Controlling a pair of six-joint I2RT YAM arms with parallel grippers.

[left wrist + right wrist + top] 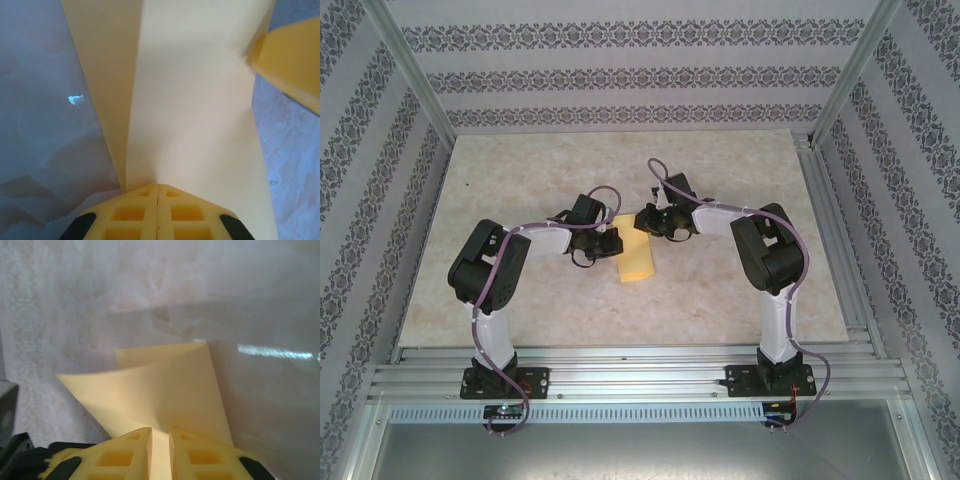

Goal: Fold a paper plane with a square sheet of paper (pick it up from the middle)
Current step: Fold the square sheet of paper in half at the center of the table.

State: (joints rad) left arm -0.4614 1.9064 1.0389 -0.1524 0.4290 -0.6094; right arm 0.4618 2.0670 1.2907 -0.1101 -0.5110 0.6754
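The square sheet of paper [636, 262], yellow-orange, lies folded over near the table's middle between both arms. My left gripper [611, 241] is at its left side. In the left wrist view its fingers [158, 186] are pressed together on the paper [195, 100], which rises from them in two layers with a crease. My right gripper [646, 220] is at the sheet's far end. In the right wrist view its fingers [160, 432] stand a narrow gap apart, the curled paper [165, 390] running under and between them. A right fingertip [290, 55] shows beside the sheet.
The beige marbled tabletop [520, 190] spreads to all sides of the paper. Metal frame rails [840, 240] run along the right edge and the near edge. Patterned walls close in the back and sides.
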